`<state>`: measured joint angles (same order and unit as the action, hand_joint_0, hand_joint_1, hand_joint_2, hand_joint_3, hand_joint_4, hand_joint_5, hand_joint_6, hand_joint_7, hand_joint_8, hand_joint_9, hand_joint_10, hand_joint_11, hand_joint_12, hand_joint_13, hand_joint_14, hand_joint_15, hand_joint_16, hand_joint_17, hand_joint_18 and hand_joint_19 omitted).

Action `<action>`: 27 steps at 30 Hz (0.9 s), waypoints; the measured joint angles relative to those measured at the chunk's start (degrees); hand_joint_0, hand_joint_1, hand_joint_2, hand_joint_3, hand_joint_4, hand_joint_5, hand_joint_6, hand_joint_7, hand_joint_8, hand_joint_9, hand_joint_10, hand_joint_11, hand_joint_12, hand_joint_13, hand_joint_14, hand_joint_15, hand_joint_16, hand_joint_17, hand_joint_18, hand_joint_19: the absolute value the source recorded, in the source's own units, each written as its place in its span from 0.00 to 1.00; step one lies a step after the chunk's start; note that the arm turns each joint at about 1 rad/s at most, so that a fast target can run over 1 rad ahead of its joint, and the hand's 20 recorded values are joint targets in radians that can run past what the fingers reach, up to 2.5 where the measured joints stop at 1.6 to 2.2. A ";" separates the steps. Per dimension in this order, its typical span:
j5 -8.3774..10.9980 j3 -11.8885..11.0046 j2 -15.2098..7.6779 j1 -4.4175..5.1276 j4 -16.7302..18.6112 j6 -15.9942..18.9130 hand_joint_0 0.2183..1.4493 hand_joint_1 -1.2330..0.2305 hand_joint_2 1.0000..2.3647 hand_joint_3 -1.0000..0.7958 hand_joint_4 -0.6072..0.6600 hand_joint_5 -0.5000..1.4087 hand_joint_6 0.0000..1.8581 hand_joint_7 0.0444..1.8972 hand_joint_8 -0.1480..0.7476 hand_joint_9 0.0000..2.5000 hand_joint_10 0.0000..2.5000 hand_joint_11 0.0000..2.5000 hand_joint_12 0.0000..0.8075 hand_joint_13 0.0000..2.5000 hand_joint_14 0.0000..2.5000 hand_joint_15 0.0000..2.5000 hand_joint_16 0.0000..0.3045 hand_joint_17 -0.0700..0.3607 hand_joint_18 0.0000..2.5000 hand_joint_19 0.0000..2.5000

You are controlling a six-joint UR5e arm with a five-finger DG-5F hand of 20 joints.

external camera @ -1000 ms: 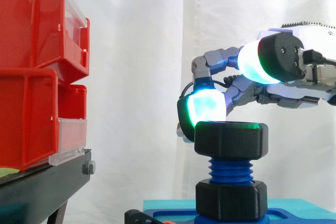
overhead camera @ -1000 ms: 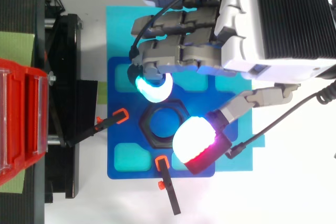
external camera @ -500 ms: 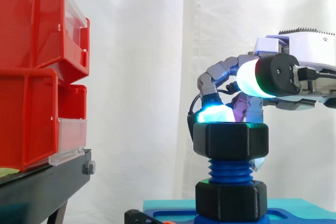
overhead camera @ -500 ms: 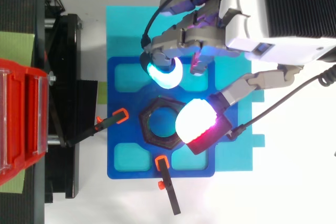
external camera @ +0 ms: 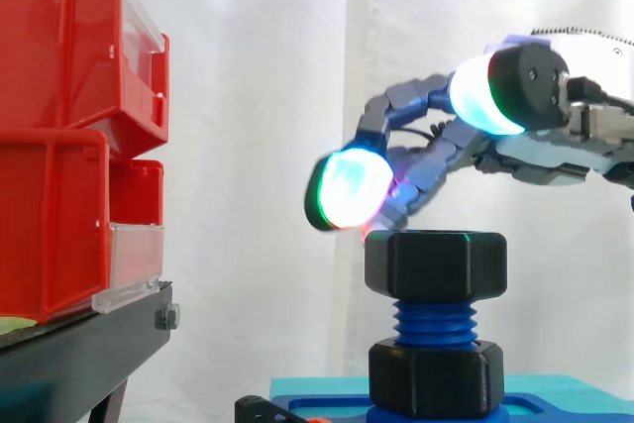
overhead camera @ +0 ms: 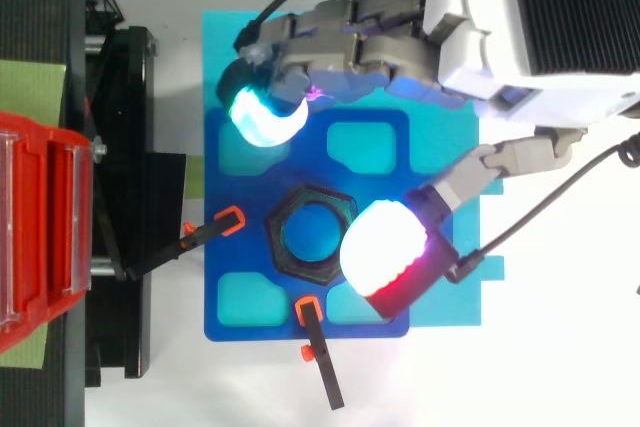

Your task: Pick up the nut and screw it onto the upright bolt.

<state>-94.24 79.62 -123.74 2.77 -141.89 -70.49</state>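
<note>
White curtain [external camera: 248,146] behind — nut [external camera: 436,263] on bolt [external camera: 436,322], just below the hand [external camera: 580,141], fingers [external camera: 347,190] spread.

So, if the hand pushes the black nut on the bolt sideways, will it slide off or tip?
Probably neither: the nut sits level around the top of the blue bolt, thread showing below it, so a side push should meet the bolt. Its flat sides look easy to pinch. It looks stiff, maybe plastic, so likely light.
</note>
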 measured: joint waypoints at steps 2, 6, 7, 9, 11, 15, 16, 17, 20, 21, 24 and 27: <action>-0.76 0.00 0.00 0.12 1.00 0.00 0.21 0.70 0.00 0.28 0.65 0.18 0.27 0.38 0.44 0.29 0.00 0.00 0.38 0.20 0.00 0.00 0.11 0.34 0.09 0.00; -1.15 0.00 -0.02 0.53 1.63 0.02 0.20 0.71 0.00 0.28 0.65 0.18 0.27 0.36 0.44 0.27 0.00 0.00 0.39 0.19 0.00 0.00 0.12 0.35 0.07 0.00; -1.16 -0.01 -0.02 0.62 1.60 0.04 0.20 0.71 0.00 0.28 0.65 0.18 0.27 0.36 0.44 0.27 0.00 0.00 0.39 0.18 0.00 0.00 0.12 0.35 0.07 0.00; -1.14 -0.02 -0.02 0.82 1.44 0.06 0.20 0.71 0.00 0.28 0.64 0.18 0.27 0.36 0.44 0.25 0.00 0.00 0.39 0.17 0.00 0.00 0.12 0.36 0.06 0.00; -1.10 -0.01 -0.04 1.08 1.31 0.07 0.20 0.71 0.00 0.28 0.64 0.18 0.27 0.35 0.44 0.24 0.00 0.00 0.40 0.16 0.00 0.00 0.12 0.36 0.05 0.00; -1.01 -0.01 -0.08 1.87 0.98 0.09 0.20 0.71 0.00 0.28 0.64 0.17 0.27 0.35 0.44 0.24 0.00 0.00 0.40 0.16 0.00 0.00 0.13 0.37 0.05 0.00; -0.99 -0.01 -0.08 2.03 0.93 0.09 0.20 0.72 0.00 0.28 0.64 0.17 0.27 0.35 0.44 0.24 0.00 0.00 0.40 0.15 0.00 0.00 0.13 0.37 0.04 0.00; -0.97 -0.01 -0.09 2.22 0.89 0.09 0.20 0.72 0.00 0.28 0.64 0.17 0.27 0.35 0.44 0.24 0.00 0.00 0.40 0.15 0.00 0.00 0.13 0.37 0.04 0.00; -0.87 0.00 -0.25 2.64 0.72 0.09 0.20 0.72 0.00 0.28 0.64 0.17 0.27 0.35 0.44 0.23 0.00 0.00 0.40 0.15 0.00 0.00 0.13 0.37 0.04 0.00; -0.85 0.01 -0.42 2.73 0.63 0.10 0.20 0.72 0.00 0.28 0.63 0.17 0.27 0.35 0.44 0.23 0.00 0.00 0.40 0.15 0.00 0.00 0.13 0.37 0.04 0.00; -0.84 -0.01 -1.27 2.94 0.50 0.24 0.20 0.72 0.00 0.28 0.63 0.17 0.27 0.35 0.44 0.23 0.00 0.00 0.41 0.15 0.00 0.00 0.13 0.37 0.04 0.00; -0.90 0.00 -2.13 3.08 0.68 0.62 0.20 0.72 0.00 0.28 0.63 0.17 0.27 0.35 0.44 0.23 0.00 0.00 0.41 0.15 0.00 0.00 0.13 0.38 0.04 0.00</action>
<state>-95.14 79.62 -125.87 5.85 -141.21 -69.87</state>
